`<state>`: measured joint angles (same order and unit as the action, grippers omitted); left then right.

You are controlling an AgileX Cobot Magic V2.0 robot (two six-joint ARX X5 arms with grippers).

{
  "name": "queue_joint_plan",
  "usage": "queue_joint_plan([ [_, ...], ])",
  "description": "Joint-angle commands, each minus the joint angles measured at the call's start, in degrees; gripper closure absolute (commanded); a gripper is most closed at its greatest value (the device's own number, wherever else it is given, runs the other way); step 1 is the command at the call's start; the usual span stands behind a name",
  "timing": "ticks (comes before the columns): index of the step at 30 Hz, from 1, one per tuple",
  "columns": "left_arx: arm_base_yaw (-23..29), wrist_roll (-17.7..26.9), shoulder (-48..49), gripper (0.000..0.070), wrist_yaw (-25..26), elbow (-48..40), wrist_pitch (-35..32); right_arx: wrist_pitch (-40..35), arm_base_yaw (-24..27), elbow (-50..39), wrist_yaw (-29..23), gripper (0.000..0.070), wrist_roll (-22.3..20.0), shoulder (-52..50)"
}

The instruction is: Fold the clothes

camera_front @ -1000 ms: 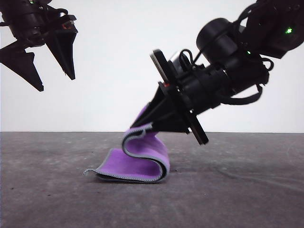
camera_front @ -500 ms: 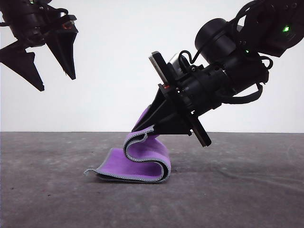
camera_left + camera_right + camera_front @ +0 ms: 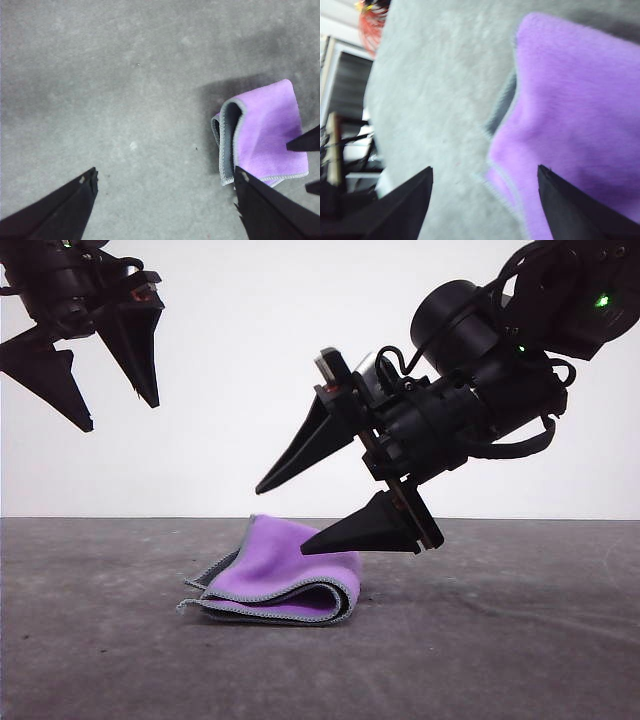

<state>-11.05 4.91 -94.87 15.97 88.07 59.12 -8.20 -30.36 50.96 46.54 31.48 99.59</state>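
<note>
Two tools gape over one folded cloth [image 3: 285, 575].

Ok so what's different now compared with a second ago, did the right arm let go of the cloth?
Yes. The right gripper, which was shut on the raised edge of the cloth, has opened and released it. The lifted edge dropped over, so the cloth now lies folded on the table, purple face up. The left gripper stayed open and raised, well away from the cloth.
</note>
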Motion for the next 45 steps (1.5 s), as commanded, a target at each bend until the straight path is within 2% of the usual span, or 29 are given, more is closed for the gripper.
queue_joint_plan([
  [1,-0.15,0.31,-0.94,0.0173,-0.04,0.63,0.06,-0.89,0.41,1.01,2.05,0.0281,-1.05,1.02],
  [5,-0.15,0.46,-0.94,0.0174,-0.02,0.63,0.06,-0.97,2.65,1.37,3.44,0.0282,-1.09,0.64],
  [7,-0.15,0.67,-0.92,0.0188,-0.04,0.63,0.17,-0.95,3.72,1.44,3.48,0.0306,-1.52,0.29],
  [9,-0.15,1.2,-0.91,0.0217,-0.03,0.63,0.24,-0.93,4.85,1.56,3.6,0.0486,-3.2,-0.21],
  [10,-0.15,1.6,-0.86,0.0286,-0.04,0.63,0.34,-1.04,5.38,1.57,3.63,0.0601,-4.14,-0.56],
  [11,-0.15,2.05,-0.74,0.0419,-0.04,0.63,0.43,-1.09,5.92,1.64,3.73,0.0663,-5.17,-1.02],
  [12,-0.15,2.52,-0.57,0.0561,-0.05,0.63,0.49,-1.12,6.45,1.74,3.83,0.0699,-6.1,-1.51],
  [13,-0.15,2.96,-0.32,0.0676,-0.06,0.63,0.46,-1.09,6.91,1.89,3.81,0.0699,-6.64,-1.98],
  [14,-0.15,3.16,0.03,0.0695,-0.07,0.63,0.33,-1.07,7.56,1.98,3.35,0.0699,-7.18,-2.8],
  [16,-0.15,3.26,0.92,0.0689,-0.07,0.63,-0.01,-0.56,8.78,2.03,1.04,0.0699,-8.51,-4.65],
  [18,-0.15,3.24,2.32,0.0689,-0.13,0.63,-0.56,1.64,9.78,2.03,-3.66,0.0699,-10.92,-7.12],
  [22,-0.15,3.21,6.21,0.0689,-4.16,0.63,-1.89,11.02,10.98,2.03,-16.9,0.0699,-21.25,-13.95],
  [25,-0.15,3.17,9.36,0.0689,-7.3,0.63,-3.07,17.01,11.07,2.03,-25.53,0.0699,-27.35,-18.94],
  [27,-0.13,3.17,11.46,0.0689,-7.47,0.63,-3.41,19.76,11.09,2.03,-31.57,0.0699,-30.05,-22.37],
  [30,0.07,3.19,14.48,0.0689,-8.75,0.47,-2.79,22.27,11.1,2.03,-38.74,0.0699,-31.66,-28.03],
  [33,0.4,3.19,17.81,0.0689,-11.68,-0.89,-2.81,24.81,11.09,2.03,-42.91,0.0699,-32.52,-34.47],
  [38,2.31,2.67,24.72,0.0689,-12.52,-8.58,-5.83,30.22,11.1,1.95,-49.61,0.0699,-35.68,-46.1],
  [45,4.89,0.22,37.43,0.0689,-12.48,-26.8,-16.55,36.73,11.12,1.42,-52.46,0.0699,-36.6,-58.94],
])
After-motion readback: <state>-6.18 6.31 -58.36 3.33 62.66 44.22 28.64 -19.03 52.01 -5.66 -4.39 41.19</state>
